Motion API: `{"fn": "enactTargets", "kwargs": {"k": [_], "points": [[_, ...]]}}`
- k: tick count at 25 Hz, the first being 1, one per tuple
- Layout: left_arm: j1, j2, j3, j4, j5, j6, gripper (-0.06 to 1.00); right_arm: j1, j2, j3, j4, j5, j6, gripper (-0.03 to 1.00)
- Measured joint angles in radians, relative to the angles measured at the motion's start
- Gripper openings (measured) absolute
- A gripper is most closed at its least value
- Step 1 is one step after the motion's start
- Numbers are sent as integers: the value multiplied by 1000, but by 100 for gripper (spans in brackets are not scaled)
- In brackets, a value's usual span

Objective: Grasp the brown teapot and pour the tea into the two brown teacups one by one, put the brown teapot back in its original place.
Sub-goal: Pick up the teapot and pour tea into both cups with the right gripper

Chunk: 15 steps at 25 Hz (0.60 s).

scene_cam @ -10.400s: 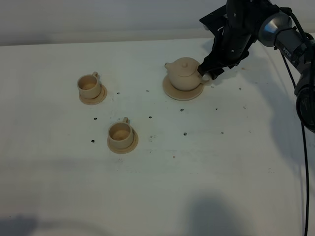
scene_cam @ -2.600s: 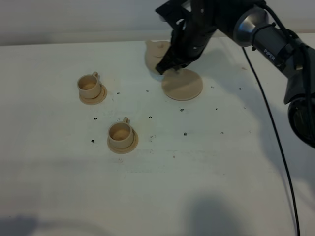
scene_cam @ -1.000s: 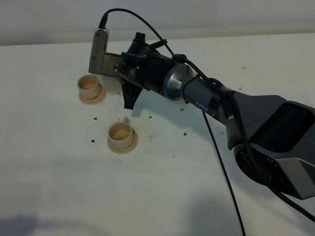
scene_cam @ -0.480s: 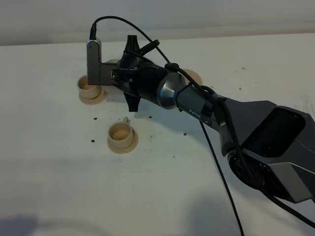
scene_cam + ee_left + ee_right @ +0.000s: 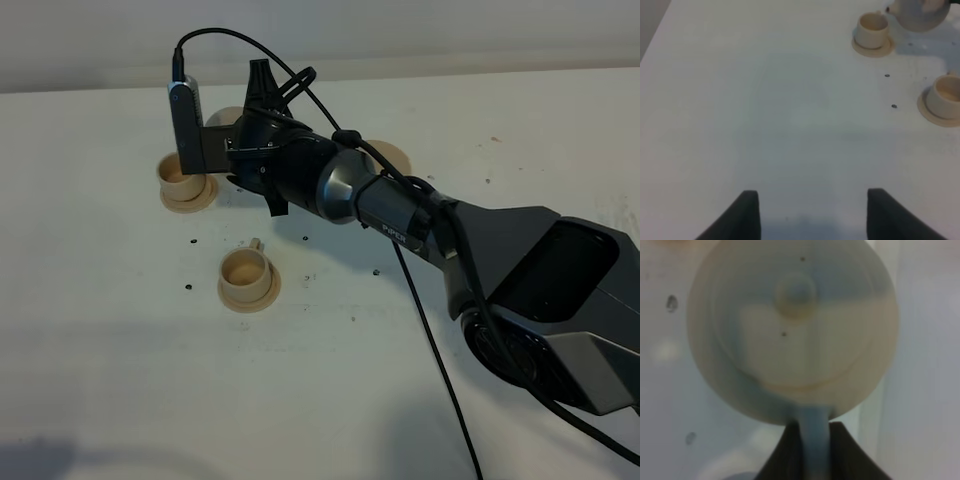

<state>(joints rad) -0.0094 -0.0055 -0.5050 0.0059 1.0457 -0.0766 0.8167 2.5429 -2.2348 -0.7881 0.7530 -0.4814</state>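
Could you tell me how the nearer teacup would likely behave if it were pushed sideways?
The nearer teacup looks small and rigid, so it is probably light but chippable. It sits on its saucer, so a push may slide it off or drag the saucer along. Its tiny handle offers little grip.

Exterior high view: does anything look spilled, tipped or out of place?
No spill or damage shows. The far teacup and near teacup stand upright. Only the teapot is off its wide saucer, gripped by the right end effector beside the far teacup.
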Motion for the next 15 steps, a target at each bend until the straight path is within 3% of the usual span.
{"fn": "enactTargets", "kwargs": {"k": [15], "points": [[0, 0, 0, 0, 0, 0, 47, 34, 0, 0, -86, -7, -4, 12]]}}
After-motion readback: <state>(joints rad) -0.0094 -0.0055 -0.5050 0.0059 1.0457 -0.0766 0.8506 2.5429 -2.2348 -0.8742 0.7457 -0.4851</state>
